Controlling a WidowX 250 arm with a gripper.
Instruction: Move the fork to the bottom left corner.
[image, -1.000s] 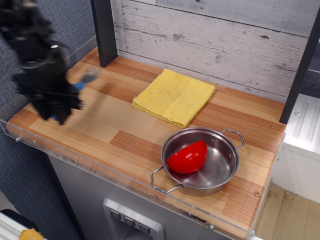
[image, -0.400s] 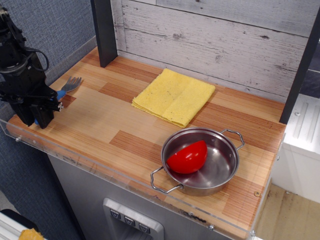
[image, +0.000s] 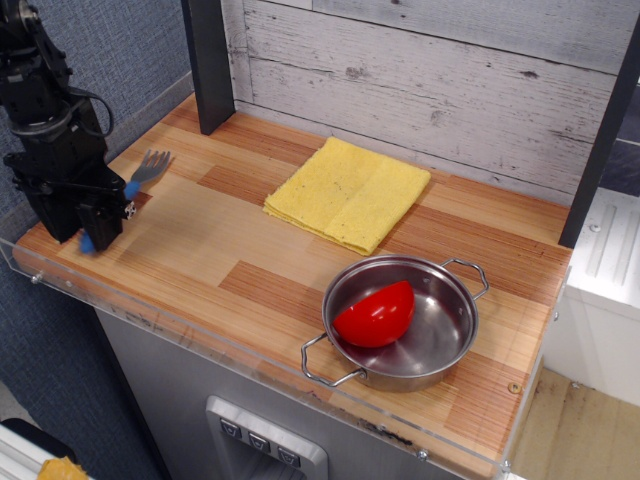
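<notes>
The fork (image: 145, 170) has a blue handle and silver tines; its tines stick out to the upper right of my gripper, and the handle's blue end shows below the fingers. My black gripper (image: 92, 222) is opening around the fork's handle, over the left end of the tabletop. The bottom left corner (image: 40, 250) of the striped wood top lies just below the gripper, edged by a clear acrylic rim. Whether the fork touches the wood, I cannot tell.
A yellow cloth (image: 348, 192) lies at the back middle. A steel pot (image: 405, 320) with a red bowl-like object (image: 375, 313) in it stands at the front right. A dark post (image: 208, 62) stands at the back left. A clear rim (image: 250, 355) runs along the front edge.
The gripper with the fork first moved left toward the corner, then shifted slightly right and down. The fork is being let go.
</notes>
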